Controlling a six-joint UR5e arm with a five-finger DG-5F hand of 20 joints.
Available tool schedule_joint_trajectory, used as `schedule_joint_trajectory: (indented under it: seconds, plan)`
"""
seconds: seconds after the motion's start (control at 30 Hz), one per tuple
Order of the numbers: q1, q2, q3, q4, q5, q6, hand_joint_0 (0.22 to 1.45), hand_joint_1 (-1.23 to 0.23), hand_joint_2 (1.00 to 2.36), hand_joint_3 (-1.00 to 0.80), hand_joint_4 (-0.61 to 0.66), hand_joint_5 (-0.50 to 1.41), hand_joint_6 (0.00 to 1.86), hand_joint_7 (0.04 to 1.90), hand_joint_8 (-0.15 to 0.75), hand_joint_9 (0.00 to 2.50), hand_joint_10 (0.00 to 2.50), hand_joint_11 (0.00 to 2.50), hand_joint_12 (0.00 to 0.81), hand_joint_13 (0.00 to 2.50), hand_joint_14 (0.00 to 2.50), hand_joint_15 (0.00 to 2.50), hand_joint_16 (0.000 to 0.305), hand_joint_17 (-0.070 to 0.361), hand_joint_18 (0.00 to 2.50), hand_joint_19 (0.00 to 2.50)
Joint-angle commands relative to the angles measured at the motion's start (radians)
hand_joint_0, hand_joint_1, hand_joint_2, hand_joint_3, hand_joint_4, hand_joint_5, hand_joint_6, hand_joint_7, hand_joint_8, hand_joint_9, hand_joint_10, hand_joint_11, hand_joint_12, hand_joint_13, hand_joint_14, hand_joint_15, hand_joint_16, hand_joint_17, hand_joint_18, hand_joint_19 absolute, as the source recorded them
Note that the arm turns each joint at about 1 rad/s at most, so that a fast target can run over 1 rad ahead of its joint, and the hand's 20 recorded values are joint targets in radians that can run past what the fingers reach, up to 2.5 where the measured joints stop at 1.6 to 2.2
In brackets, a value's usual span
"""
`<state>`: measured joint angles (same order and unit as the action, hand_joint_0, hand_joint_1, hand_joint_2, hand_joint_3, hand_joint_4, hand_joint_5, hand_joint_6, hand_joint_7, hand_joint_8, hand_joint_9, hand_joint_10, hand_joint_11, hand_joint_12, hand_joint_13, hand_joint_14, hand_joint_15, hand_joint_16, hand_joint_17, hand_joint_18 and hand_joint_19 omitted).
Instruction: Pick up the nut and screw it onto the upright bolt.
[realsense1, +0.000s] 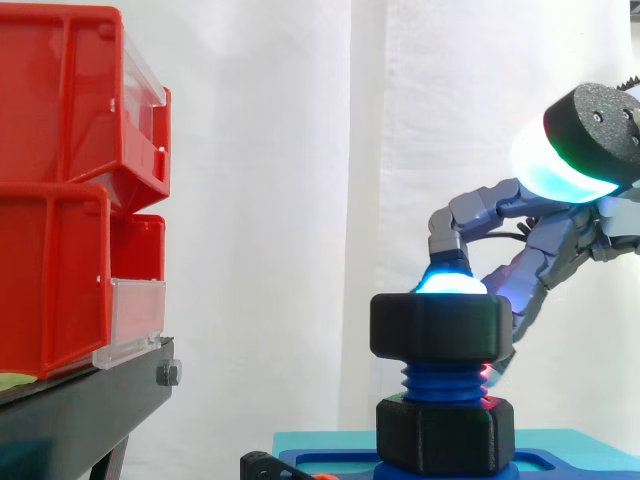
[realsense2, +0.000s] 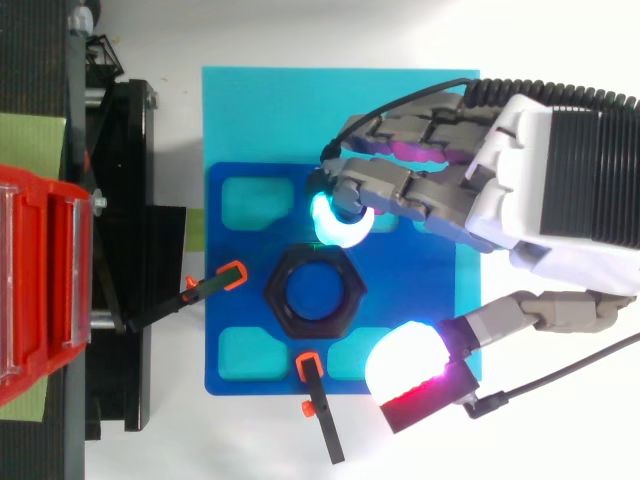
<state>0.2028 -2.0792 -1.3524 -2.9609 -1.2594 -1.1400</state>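
Nut (realsense1: 435, 325) on the bolt (realsense1: 440, 382), one fingertip (realsense2: 340, 222) touching

The black nut sits at the top of the blue bolt. The bolt stands straight up. Some blue screw rings show under the nut. Below them a second black nut (realsense1: 445, 432) sits at the foot of the bolt, on a blue plate (realsense2: 225, 240).

The hand (realsense2: 520, 180) comes in from the right. Its fingers and thumb are spread apart, not clamped on the nut. One bent finger points down, and its glowing cyan fingertip rests at the top edge of the nut. From above, that fingertip is at the nut's rim on the hand's side. The thumb pad (realsense2: 405, 368) glows white and red and stays clear of the nut.

The blue plate lies on a light blue sheet (realsense2: 260, 110) on the white tabletop (realsense2: 250, 440). Two black clamps with orange ends (realsense2: 215, 285) (realsense2: 318, 410) rest at the plate's edges. Red bins (realsense1: 60, 200) are stacked on a black stand (realsense1: 80, 410), well away from the bolt.
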Motion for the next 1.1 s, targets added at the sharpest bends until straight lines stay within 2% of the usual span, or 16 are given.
schedule_joint_trajectory:
  seconds: [0.0,0.17,0.33,0.47,0.57,0.67,0.73,0.9,0.93,1.07]
  plan:
    - [0.0,0.004,0.001,-0.017,0.0,-0.001,0.47,-0.16,1.0,-0.5,0.14,0.0,0.58,1.44,0.296,0.87,0.0,0.0,0.348,0.53,0.0,0.0,0.051,0.114,0.51,0.21]
    - [0.0,0.011,-0.001,-0.026,0.0,-0.001,0.48,-0.18,1.0,-0.5,0.05,0.04,0.59,1.37,0.252,1.04,0.0,0.0,0.321,0.64,0.0,0.0,0.047,0.105,0.59,0.23]
    - [0.004,0.024,-0.001,-0.055,0.005,-0.001,0.49,-0.19,1.0,-0.5,0.01,0.08,0.59,1.34,0.135,1.36,0.0,0.0,0.266,0.83,0.0,0.0,0.041,0.092,0.78,0.25]
    - [0.004,0.047,-0.001,-0.093,0.006,-0.003,0.48,-0.17,1.0,-0.5,0.01,0.08,0.57,1.35,0.144,1.41,0.0,0.01,0.265,0.87,0.0,0.0,0.041,0.093,0.82,0.26]
    - [0.001,0.053,-0.001,-0.093,0.006,0.002,0.47,-0.15,1.0,-0.5,0.12,0.05,0.5,1.47,0.235,1.34,0.0,0.07,0.308,0.83,0.0,0.02,0.046,0.104,0.79,0.27]
    - [0.0,0.061,0.001,-0.093,0.003,0.003,0.46,-0.15,1.0,-0.5,0.17,-0.01,0.5,1.41,0.282,1.26,0.01,0.12,0.341,0.78,0.0,0.03,0.05,0.113,0.76,0.27]
    - [0.0,0.065,0.01,-0.093,0.006,0.008,0.46,-0.15,1.0,-0.5,0.17,-0.03,0.5,1.35,0.294,1.22,0.01,0.13,0.35,0.77,0.0,0.04,0.052,0.117,0.75,0.27]
    - [-0.006,0.065,0.062,-0.11,0.002,0.009,0.44,-0.17,1.0,-0.5,0.21,-0.11,0.5,1.11,0.313,1.07,0.0,0.15,0.377,0.67,0.0,0.03,0.057,0.129,0.7,0.29]
    - [-0.013,0.065,0.076,-0.127,0.002,0.009,0.44,-0.17,1.0,-0.5,0.21,-0.11,0.5,1.07,0.312,1.05,0.0,0.14,0.382,0.66,0.0,0.03,0.058,0.129,0.7,0.29]
    - [-0.02,0.065,0.085,-0.132,-0.008,0.008,0.43,-0.16,1.0,-0.5,0.17,-0.16,0.5,0.81,0.295,0.82,0.0,0.03,0.393,0.53,0.0,0.01,0.061,0.136,0.59,0.31]
